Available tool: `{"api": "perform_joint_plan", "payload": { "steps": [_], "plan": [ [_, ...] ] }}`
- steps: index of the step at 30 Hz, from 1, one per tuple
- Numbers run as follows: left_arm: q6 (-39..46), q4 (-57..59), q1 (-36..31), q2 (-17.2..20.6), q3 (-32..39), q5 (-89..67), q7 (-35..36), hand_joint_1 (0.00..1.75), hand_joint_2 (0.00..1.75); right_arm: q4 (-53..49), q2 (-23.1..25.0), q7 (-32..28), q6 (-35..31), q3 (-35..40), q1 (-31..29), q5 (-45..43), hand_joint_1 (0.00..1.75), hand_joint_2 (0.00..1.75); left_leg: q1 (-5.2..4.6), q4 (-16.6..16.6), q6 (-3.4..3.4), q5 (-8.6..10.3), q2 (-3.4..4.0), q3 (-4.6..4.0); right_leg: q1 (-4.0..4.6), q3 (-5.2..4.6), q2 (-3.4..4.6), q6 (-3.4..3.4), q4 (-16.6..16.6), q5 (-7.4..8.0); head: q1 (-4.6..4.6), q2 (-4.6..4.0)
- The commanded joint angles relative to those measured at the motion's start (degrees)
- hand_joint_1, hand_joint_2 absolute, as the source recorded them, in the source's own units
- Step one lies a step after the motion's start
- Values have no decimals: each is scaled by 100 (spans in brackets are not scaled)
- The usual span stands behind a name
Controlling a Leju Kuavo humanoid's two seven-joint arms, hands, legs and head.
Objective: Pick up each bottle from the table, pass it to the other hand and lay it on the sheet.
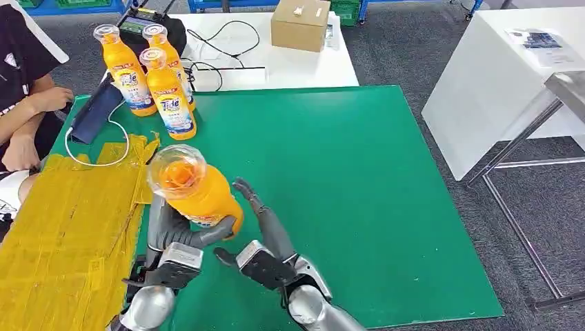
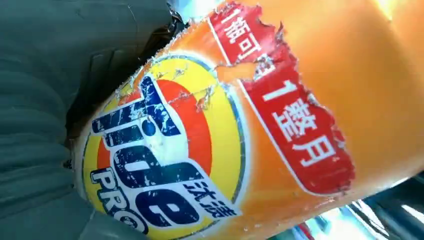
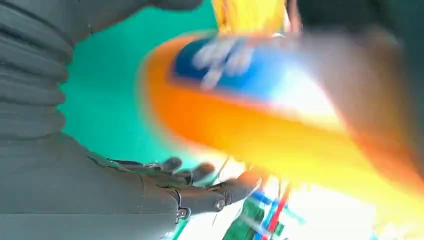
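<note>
My left hand (image 1: 176, 238) grips an orange detergent bottle (image 1: 196, 189) low on its body and holds it tilted above the green mat (image 1: 345, 193), cap toward me. Close up, its Tide label (image 2: 165, 160) lies against the left hand (image 2: 40, 100). My right hand (image 1: 265, 241) is open just to the right of the bottle, fingers stretched out; I cannot tell whether they touch it. The bottle (image 3: 260, 120) is a blur beyond the spread right hand (image 3: 100, 175). The yellow sheet (image 1: 62, 227) lies at the left. Three more orange bottles (image 1: 171, 96) stand at the mat's far left corner.
A person (image 1: 27, 103) sits at the left edge, arms near the sheet. A dark blue device (image 1: 96, 114) with a white cable leans by the standing bottles. Behind the mat are a cardboard box (image 1: 300, 24) and cables; a white table (image 1: 497, 69) stands to the right.
</note>
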Motion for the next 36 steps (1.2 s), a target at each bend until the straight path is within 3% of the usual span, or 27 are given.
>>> {"api": "perform_joint_plan", "payload": {
  "steps": [1,5,7,10,12,19,24,27,35,36],
  "plan": [
    [245,402,-607,793,690,-2374,969,175,175,-1917,-569,144,336,-1055,633,-64,0,175,-5,-9,10,0,-5,19,1,19,-27,-14,-1,-6,0,0],
    [238,1092,-945,1196,617,-4379,1792,175,175,-2224,-631,381,587,-1383,753,-285,0,175,-5,-10,9,-1,-6,21,1,19,-25,-12,-3,-5,0,0],
    [-102,1895,-1366,1555,427,-4981,2087,175,175,-2145,-628,398,675,-1476,648,-340,0,175,-5,-15,10,1,-12,31,1,30,-34,-13,-7,-7,0,0],
    [-235,3139,-2037,1785,184,-5305,2179,175,175,-2172,-619,381,733,-1493,564,-379,0,175,-2,-9,7,6,-8,19,2,18,-25,-10,-1,0,0,0],
    [-602,3824,-2485,2030,-468,-5429,2644,175,175,-2253,-645,348,782,-1443,527,-417,0,175,-3,-7,4,8,-6,16,0,12,-21,-9,0,1,0,0],
    [-670,4415,-2707,1923,-492,-5429,2689,175,175,-2337,-669,354,781,-1440,542,-438,0,175,-2,-10,-1,12,7,27,3,17,-16,-29,1,9,0,0],
    [-1197,6059,-3349,1640,-93,-5249,3019,175,175,-2191,-717,541,780,-1672,389,-711,0,175,1,-5,-4,14,-1,18,6,14,-18,-26,3,11,0,0],
    [-1367,6688,-3569,1744,210,-4957,2770,175,175,-2123,-759,522,784,-1813,380,-827,0,175,2,-1,-5,17,3,7,6,3,-12,-25,6,15,0,0],
    [-1319,6827,-3323,1831,561,-4597,2430,175,175,-1945,-763,514,791,-1796,370,-838,0,175,2,-10,-6,14,23,18,6,5,8,-26,4,13,-2,0],
    [-1296,6783,-3263,1790,675,-4471,2358,110,175,-1904,-777,534,795,-1769,347,-819,0,175,4,-12,-3,13,23,23,10,11,1,-29,0,11,0,0]
  ]
}}
